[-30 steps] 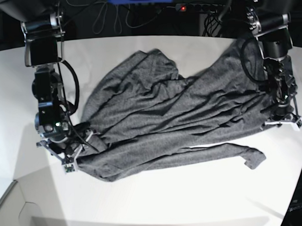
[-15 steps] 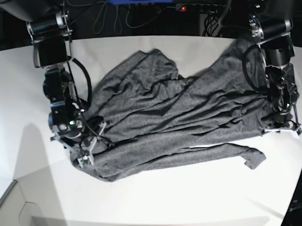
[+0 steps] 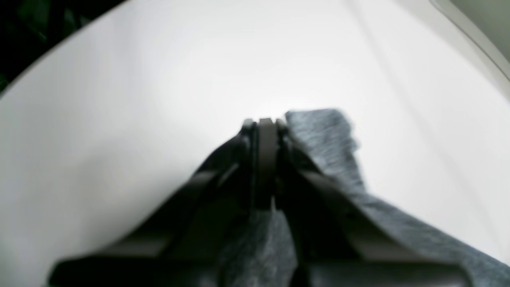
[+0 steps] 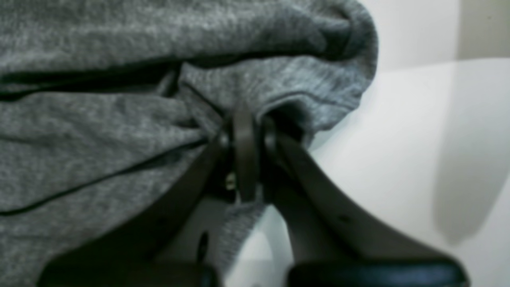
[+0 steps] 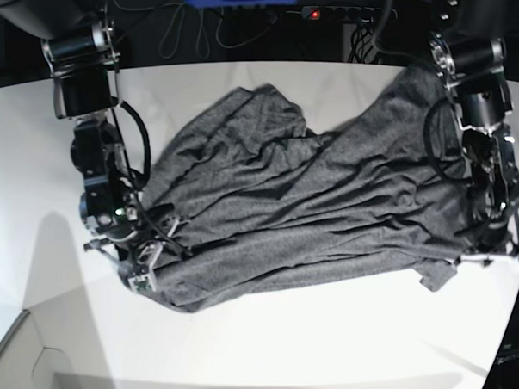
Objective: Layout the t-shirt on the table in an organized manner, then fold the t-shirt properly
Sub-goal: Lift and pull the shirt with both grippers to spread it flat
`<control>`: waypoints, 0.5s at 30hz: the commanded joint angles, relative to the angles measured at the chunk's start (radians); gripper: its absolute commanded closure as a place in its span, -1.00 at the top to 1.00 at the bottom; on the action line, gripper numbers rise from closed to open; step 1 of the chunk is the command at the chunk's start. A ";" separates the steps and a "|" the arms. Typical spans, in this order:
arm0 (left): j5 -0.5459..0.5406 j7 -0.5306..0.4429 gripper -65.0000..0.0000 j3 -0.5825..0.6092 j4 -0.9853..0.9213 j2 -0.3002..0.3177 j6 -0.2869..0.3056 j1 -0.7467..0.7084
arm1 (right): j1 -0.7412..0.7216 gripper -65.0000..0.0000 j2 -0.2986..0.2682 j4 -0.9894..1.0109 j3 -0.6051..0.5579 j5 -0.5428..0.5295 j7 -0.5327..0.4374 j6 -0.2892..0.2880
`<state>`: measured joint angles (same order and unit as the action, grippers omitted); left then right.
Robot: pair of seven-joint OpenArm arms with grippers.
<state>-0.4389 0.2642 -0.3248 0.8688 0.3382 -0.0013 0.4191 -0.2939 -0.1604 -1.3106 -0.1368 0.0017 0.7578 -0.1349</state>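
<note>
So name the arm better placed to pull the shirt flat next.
Probably the left: its tool is pinching the dark heather-grey knit t-shirt at an outer end by the white table edge, while the right tool grips bunched folds.

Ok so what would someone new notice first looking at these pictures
The crumpled grey t-shirt sprawls across the middle of the white table. At opposite ends of it, each arm's end effector is shut on cloth: the right end effector pinches a bunched hem fold, the left end effector a corner near the table's edge.

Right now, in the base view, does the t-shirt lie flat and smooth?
No: the t-shirt lies crumpled, with long wrinkles across it.
</note>
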 commanded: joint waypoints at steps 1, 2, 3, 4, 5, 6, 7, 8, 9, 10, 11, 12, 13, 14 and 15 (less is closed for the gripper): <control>-0.002 -0.026 -0.99 0.010 0.017 0.015 0.007 0.039 | -0.041 -1.00 -0.014 -0.007 0.004 0.005 -0.014 -0.007; -0.002 -0.029 -0.99 0.020 0.017 0.023 0.007 0.045 | -0.054 -1.00 -0.018 0.006 0.004 0.005 -0.014 -0.007; -0.002 -0.027 -0.99 0.033 0.017 0.028 0.007 0.062 | -0.064 -1.00 -0.029 0.018 0.004 0.005 -0.016 -0.007; -0.002 -0.027 -0.99 0.042 0.017 0.031 0.007 0.076 | -0.074 -1.00 -0.043 0.027 0.004 0.005 -0.019 -0.007; -0.002 -0.027 -0.99 0.049 0.016 0.034 0.007 0.093 | -0.086 -1.00 -0.061 0.038 0.004 0.005 -0.019 -0.007; -0.002 -0.029 -0.99 0.049 0.016 0.034 0.007 0.105 | -0.100 -1.00 -0.077 0.050 0.006 0.005 -0.021 -0.007; -0.001 -0.029 -0.99 0.048 0.016 0.034 0.007 0.116 | -0.112 -1.00 -0.089 0.062 0.006 0.005 -0.022 -0.007; -0.001 -0.030 -0.99 0.048 0.016 0.035 0.007 0.128 | -0.129 -1.00 -0.103 0.076 0.012 0.005 -0.025 -0.007; -0.001 -0.030 -0.99 0.048 0.016 0.035 0.007 0.142 | -0.144 -1.00 -0.115 0.088 0.030 0.005 -0.033 -0.007; -0.001 -0.030 -0.99 0.049 0.016 0.035 0.007 0.156 | -0.156 -1.00 -0.124 0.099 0.049 0.005 -0.039 -0.007; -0.001 -0.030 -0.99 0.049 0.016 0.035 0.007 0.172 | -0.175 -1.00 -0.133 0.111 0.072 0.005 -0.047 -0.009; 0.002 -0.030 -0.99 0.049 0.014 0.039 0.007 0.186 | -0.193 -1.00 -0.147 0.125 0.091 0.005 -0.053 -0.009; 0.019 -0.032 -0.99 0.049 0.014 0.049 0.007 0.199 | -0.210 -1.00 -0.158 0.144 0.108 0.005 -0.060 -0.009; 0.039 -0.032 -0.99 0.048 0.014 0.051 0.007 0.211 | -0.225 -1.00 -0.166 0.159 0.121 0.004 -0.067 -0.009; 0.059 -0.032 -0.99 0.048 0.014 0.046 0.007 0.225 | -0.244 -1.00 -0.173 0.174 0.127 0.004 -0.073 -0.009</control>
<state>-0.3790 0.2653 -0.2733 0.8658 0.3672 0.0029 0.6052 -0.5064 -0.3260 -1.1172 -0.0128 -0.0010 0.7097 -0.1425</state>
